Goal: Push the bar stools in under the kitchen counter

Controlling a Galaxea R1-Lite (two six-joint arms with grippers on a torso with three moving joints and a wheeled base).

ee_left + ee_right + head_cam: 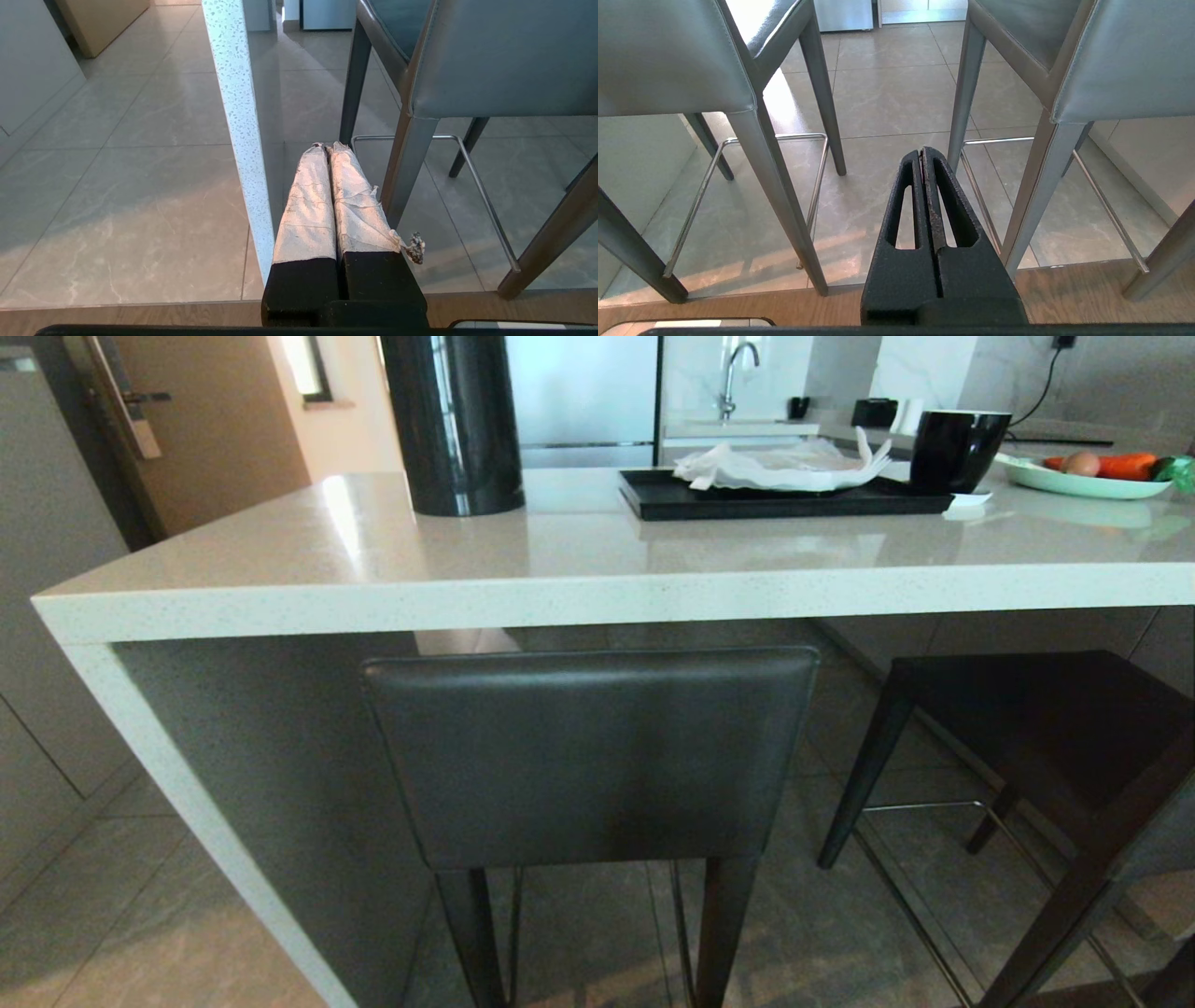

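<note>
A: What's on the counter (280, 560)?
B: A tray (747, 499) mid-top, a black cylinder (455, 425) left of it, a cup (957, 448) and a plate (1074, 481) right of it.
A: And on the tray?
B: Crumpled white paper (784, 467), probably.

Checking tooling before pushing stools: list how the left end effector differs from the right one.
The left end effector has fingers wrapped in crinkled whitish tape; the right end effector has bare black slotted fingers. The left sits between the counter's slab leg and the left stool; the right faces the gap between that stool and the right stool. Both are shut and empty.
</note>
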